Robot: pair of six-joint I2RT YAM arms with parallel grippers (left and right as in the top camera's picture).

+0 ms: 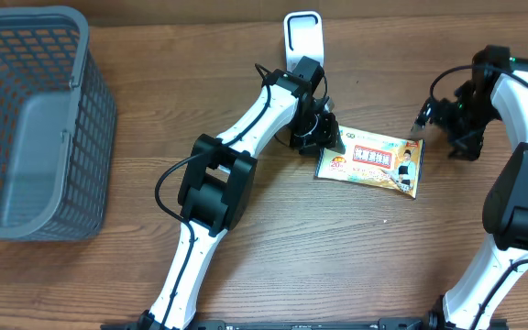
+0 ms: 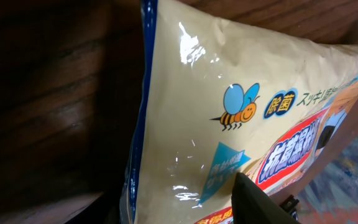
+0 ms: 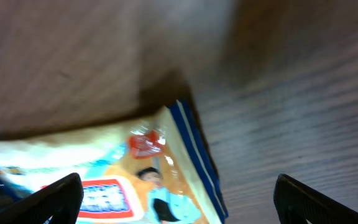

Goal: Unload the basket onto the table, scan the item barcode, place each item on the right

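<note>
Between both grippers, the packet point(image 1: 371, 161) lies flat on the table point(image 1: 273, 266). Left gripper point(image 1: 323, 137) sits at its left edge; whether it grips cannot be told. Right gripper point(image 3: 179, 199) hangs just off its right end, jaws wide, holding nothing. Scanner point(image 1: 302, 37) stands just behind the left gripper.

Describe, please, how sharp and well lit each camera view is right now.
Overhead: sharp and evenly lit, the packet crisp. Left wrist: fairly sharp, with glare spots on the packet's film and the table in deep shadow. Right wrist: blurred throughout, print and wood grain smeared.
</note>
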